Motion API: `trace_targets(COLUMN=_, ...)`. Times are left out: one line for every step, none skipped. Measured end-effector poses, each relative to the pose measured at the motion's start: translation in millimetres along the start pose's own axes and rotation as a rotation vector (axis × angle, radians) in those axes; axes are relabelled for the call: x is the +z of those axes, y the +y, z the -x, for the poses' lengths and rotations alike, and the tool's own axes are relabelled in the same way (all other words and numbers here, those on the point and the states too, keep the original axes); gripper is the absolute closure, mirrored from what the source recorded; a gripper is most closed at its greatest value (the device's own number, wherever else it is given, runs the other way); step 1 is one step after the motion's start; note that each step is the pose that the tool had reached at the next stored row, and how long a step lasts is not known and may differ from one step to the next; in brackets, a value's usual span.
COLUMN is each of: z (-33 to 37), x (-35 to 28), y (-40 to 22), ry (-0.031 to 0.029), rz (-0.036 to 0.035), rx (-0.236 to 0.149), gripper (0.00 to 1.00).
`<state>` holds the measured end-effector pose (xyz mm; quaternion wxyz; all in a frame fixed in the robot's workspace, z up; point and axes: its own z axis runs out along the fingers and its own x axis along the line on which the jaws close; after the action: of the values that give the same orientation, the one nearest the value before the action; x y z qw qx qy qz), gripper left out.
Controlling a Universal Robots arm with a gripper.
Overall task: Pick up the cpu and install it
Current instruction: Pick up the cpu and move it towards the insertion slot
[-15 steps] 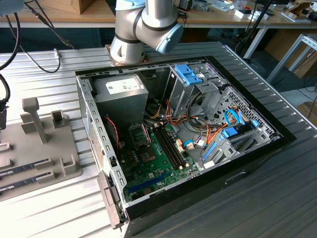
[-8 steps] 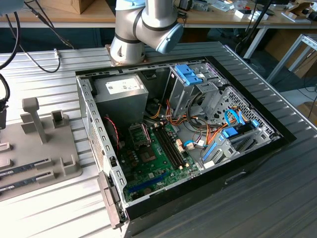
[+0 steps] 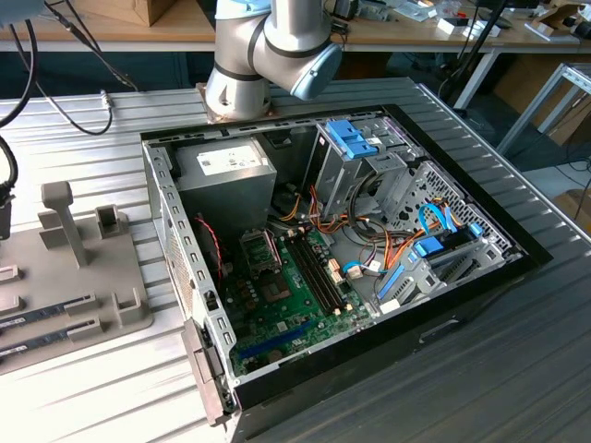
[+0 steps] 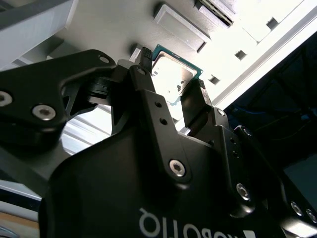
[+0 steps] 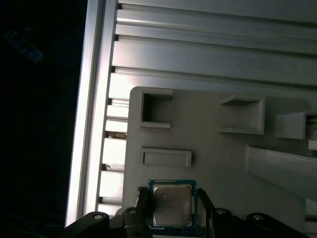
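Pinching the cpu by two opposite edges, the gripper holds it between black fingers over the grey fixture plate — lifted or resting, cannot tell. Plate sits at the exterior view's left; open computer case to its right — arm base beyond.

We see a ribbed metal table filling most of the exterior view; an open computer case lies on it at the centre of the frame; a grey holder plate rests on it at the left edge; the arm's base stands on it at upper centre.
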<state>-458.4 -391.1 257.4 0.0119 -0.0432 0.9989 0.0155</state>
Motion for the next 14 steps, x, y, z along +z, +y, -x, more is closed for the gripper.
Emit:
trace_targets(z=0.0, x=-0.2, y=0.0, ry=0.0, rz=0.0, rx=0.0, gripper=0.53)
trace_targets(z=0.0, x=-0.3, y=0.0, ry=0.0, rz=0.0, rx=0.0, gripper=0.53)
trace_targets(z=0.0, x=-0.4, y=0.0, ry=0.0, rz=0.0, rx=0.0, gripper=0.53)
trace_targets(z=0.0, x=-0.5, y=0.0, ry=0.0, rz=0.0, rx=0.0, gripper=0.53)
trace_targets(z=0.0, x=-0.7, y=0.0, ry=0.0, rz=0.0, rx=0.0, gripper=0.53)
trace_targets(z=0.0, x=-0.8, y=0.0, ry=0.0, rz=0.0, rx=0.0, gripper=0.53)
trace_targets(z=0.0, x=-0.8, y=0.0, ry=0.0, rz=0.0, rx=0.0, gripper=0.53)
trace_targets(z=0.0, x=-1.1, y=0.0, ry=0.0001, rz=-0.0001, rx=0.0, gripper=0.53)
trace_targets(z=0.0, x=-1.2, y=0.0, ry=0.0, rz=0.0, rx=0.0, gripper=0.53)
trace_targets(z=0.0, x=-1.3, y=0.0, ry=0.0, rz=0.0, rx=0.0, gripper=0.53)
trace_targets(z=0.1, x=-1.5, y=0.0, ry=0.0, rz=0.0, rx=0.0, gripper=0.53)
trace_targets(z=0.1, x=-1.8, y=0.0, ry=0.0, rz=0.0, rx=0.0, gripper=0.53)
trace_targets(z=0.1, x=-2.0, y=0.1, ry=0.0, rz=0.0, rx=0.0, gripper=0.53)
trace_targets(z=0.1, x=-2.2, y=0.0, ry=0.0, rz=0.0, rx=0.0, gripper=0.53)
